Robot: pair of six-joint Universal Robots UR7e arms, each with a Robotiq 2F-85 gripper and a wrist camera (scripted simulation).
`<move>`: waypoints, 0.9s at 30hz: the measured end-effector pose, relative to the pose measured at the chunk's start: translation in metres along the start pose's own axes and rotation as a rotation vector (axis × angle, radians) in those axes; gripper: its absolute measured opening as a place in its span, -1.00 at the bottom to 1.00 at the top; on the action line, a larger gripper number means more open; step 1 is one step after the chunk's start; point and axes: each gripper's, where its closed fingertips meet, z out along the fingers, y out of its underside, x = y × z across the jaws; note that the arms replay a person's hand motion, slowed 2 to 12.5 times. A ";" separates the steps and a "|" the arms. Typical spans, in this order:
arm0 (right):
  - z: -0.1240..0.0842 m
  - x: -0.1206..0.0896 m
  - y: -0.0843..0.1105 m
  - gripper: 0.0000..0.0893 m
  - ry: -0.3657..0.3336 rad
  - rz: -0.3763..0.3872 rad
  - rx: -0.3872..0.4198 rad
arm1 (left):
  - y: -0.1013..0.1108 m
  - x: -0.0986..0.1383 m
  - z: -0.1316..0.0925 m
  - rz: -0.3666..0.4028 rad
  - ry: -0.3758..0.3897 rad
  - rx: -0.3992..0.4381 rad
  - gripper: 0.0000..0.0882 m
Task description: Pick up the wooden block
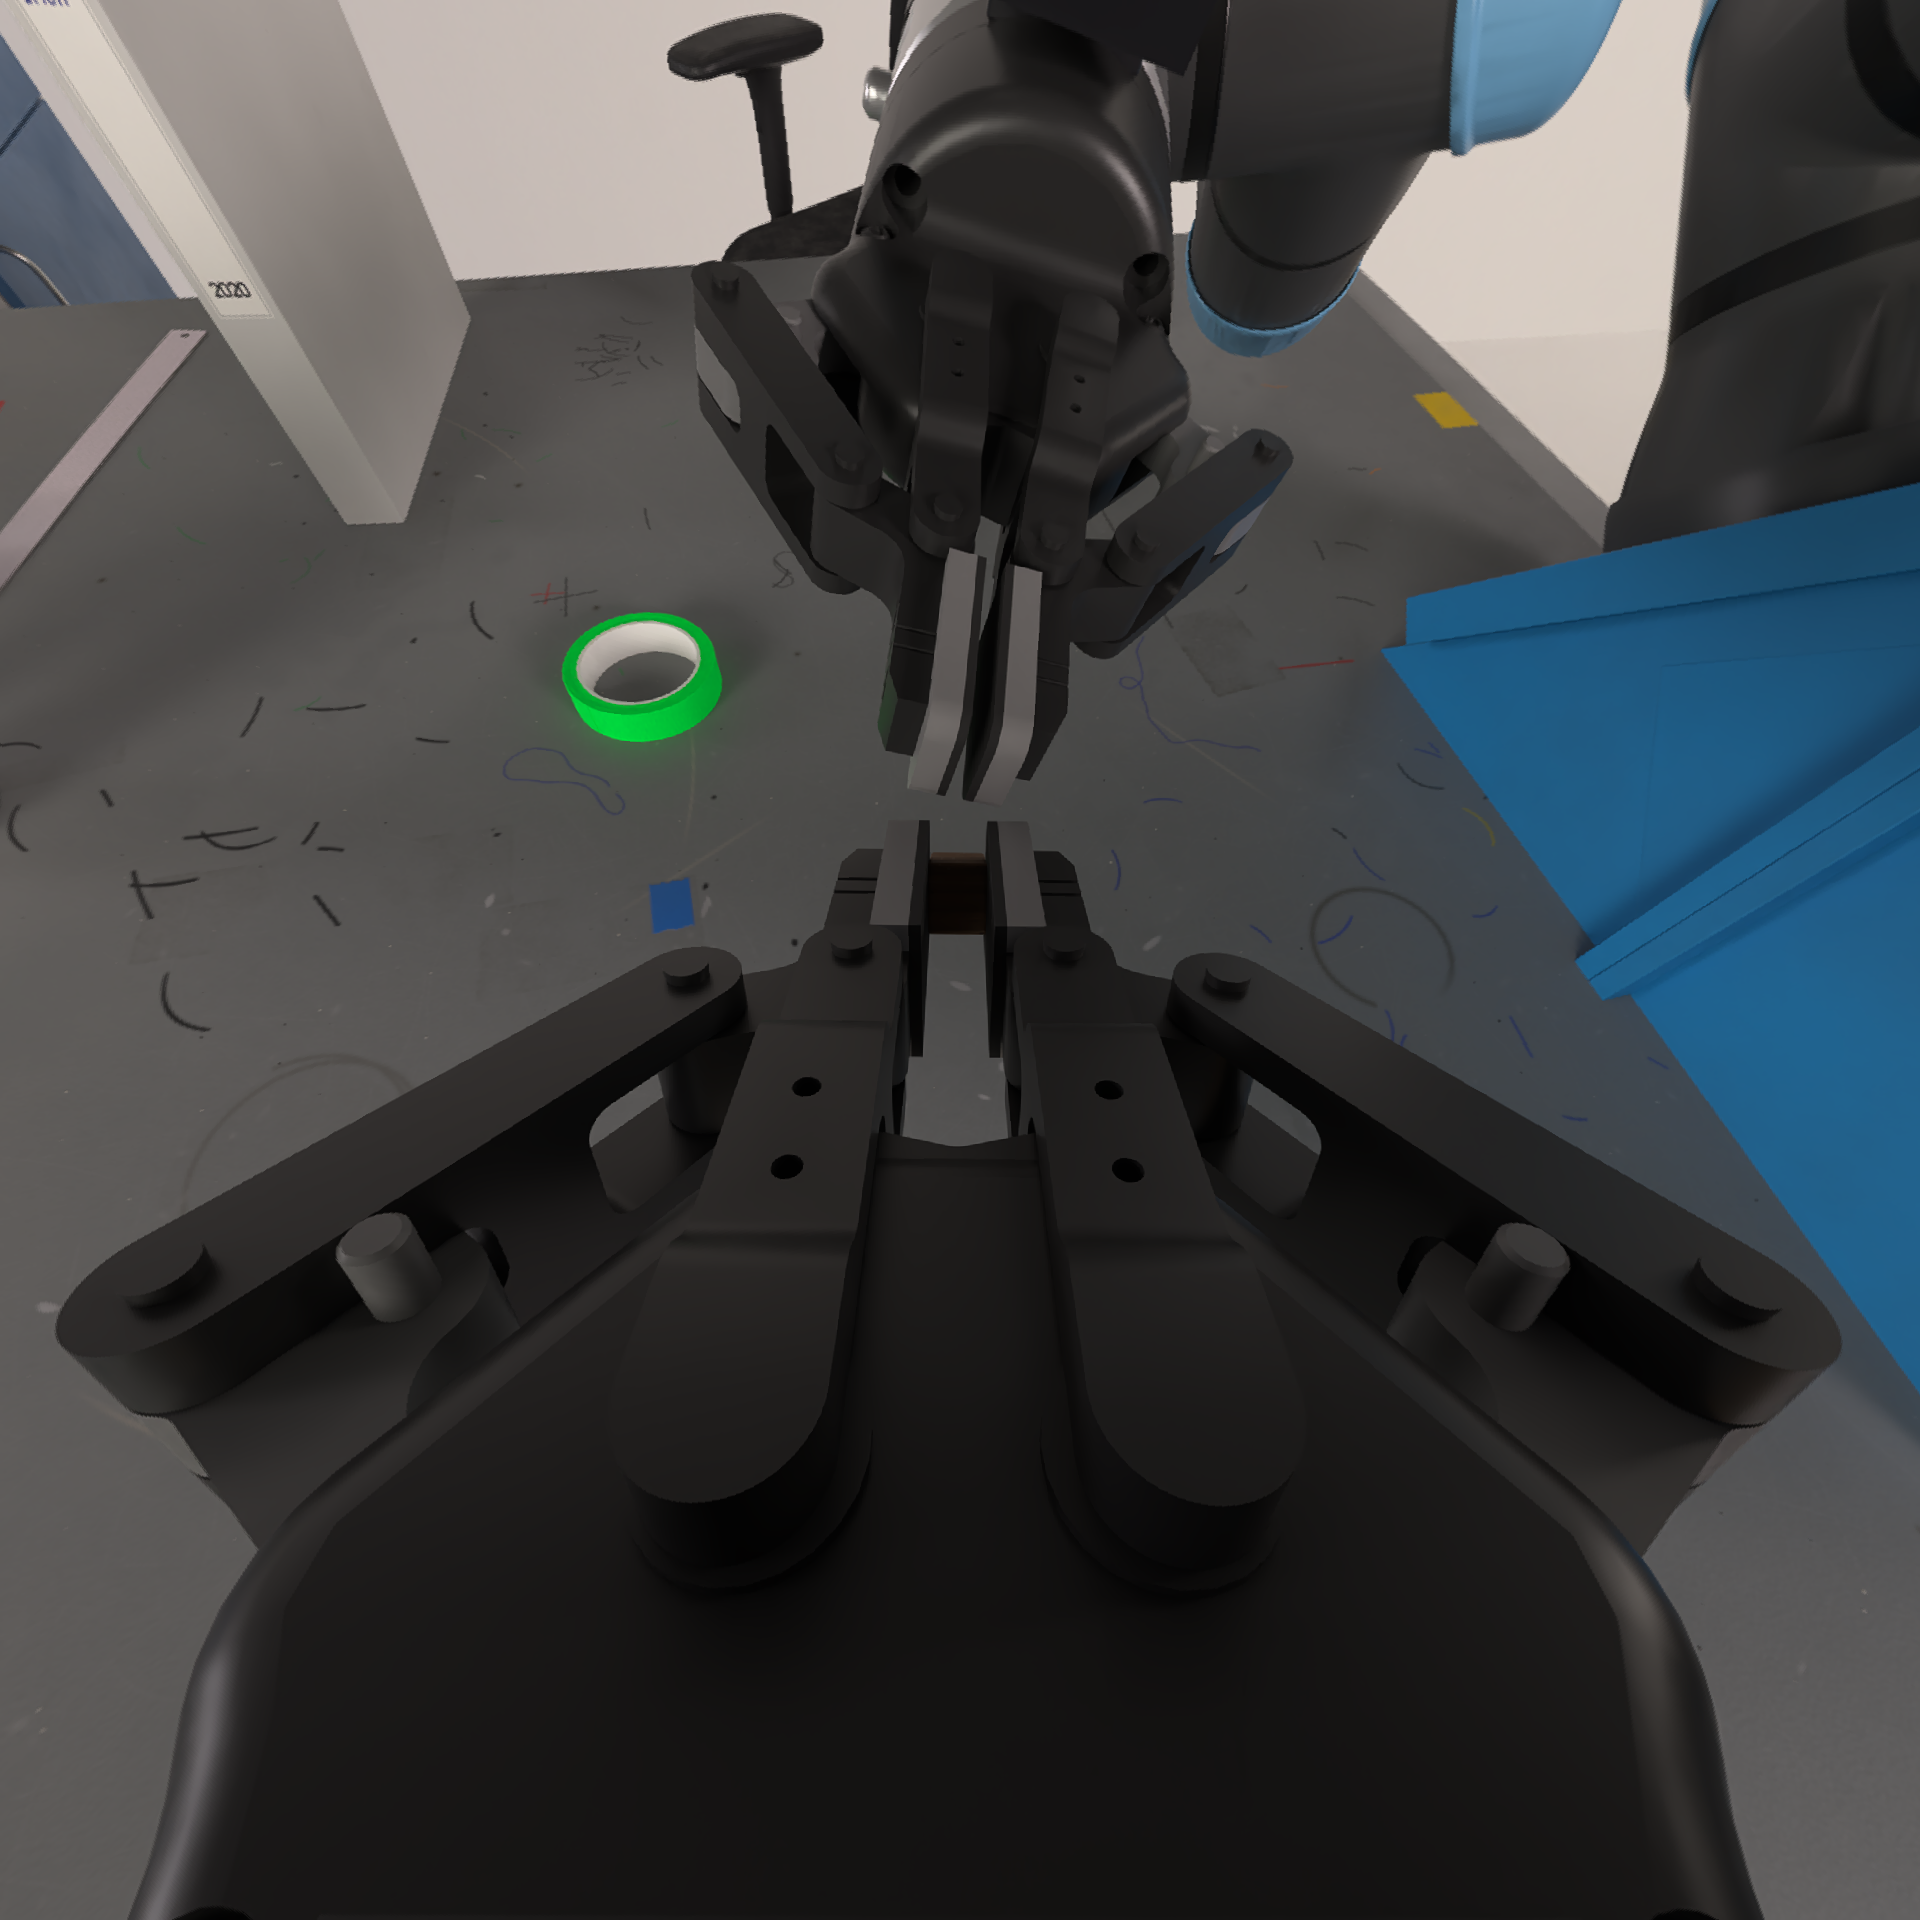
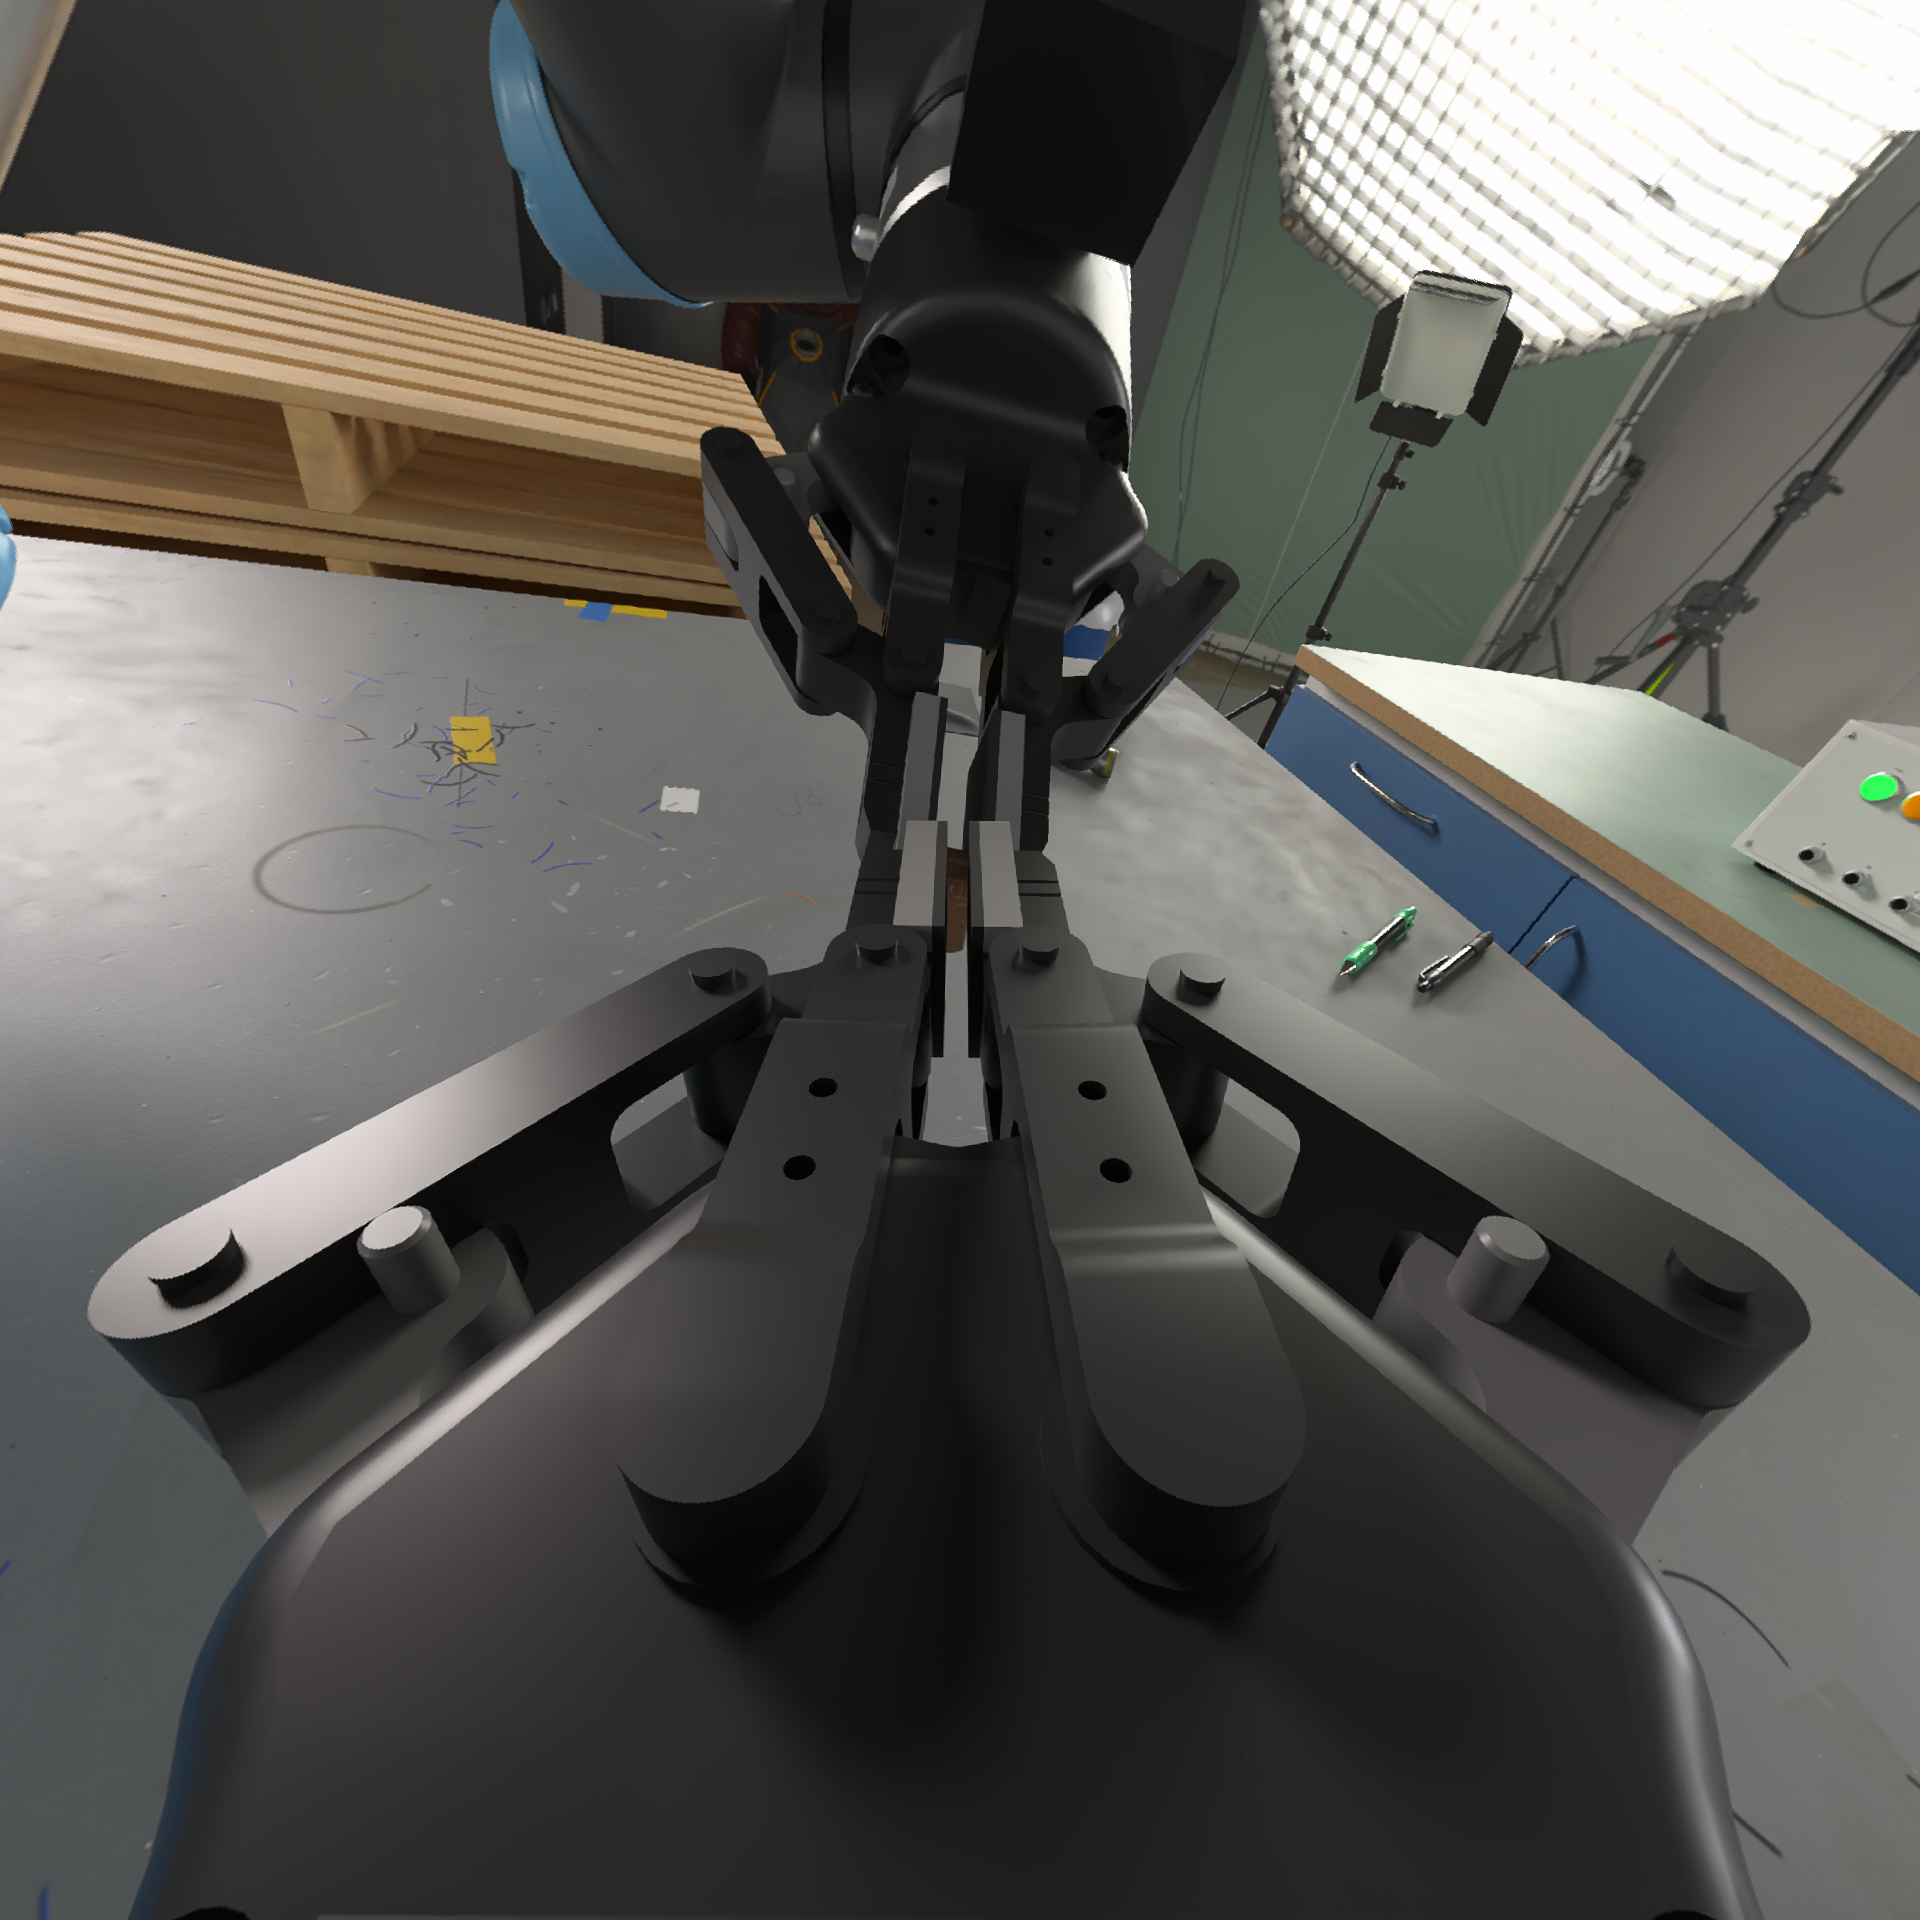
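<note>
Two grippers tip-to-tip; green tape roll (image 1: 641, 676) left; blue bin (image 1: 1704, 790) right

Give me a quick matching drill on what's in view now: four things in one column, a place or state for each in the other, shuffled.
1. wooden block
2. green tape roll
3. two pens
4. right gripper

A. lying flat on the grey table
B. pinched by the left gripper
C. near the table edge by the blue cabinet
D. narrowly closed, tips facing the other gripper

Pairs: 1-B, 2-A, 3-C, 4-D
</note>
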 end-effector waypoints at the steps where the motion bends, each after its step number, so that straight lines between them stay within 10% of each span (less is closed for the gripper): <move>1: 0.000 0.000 0.000 -0.92 0.000 0.002 0.000 | 0.000 0.000 0.000 0.005 -0.005 -0.004 -0.78; 27: -0.006 0.004 0.006 -0.92 0.014 0.023 0.034 | 0.002 -0.006 0.005 0.077 -0.075 -0.043 -0.78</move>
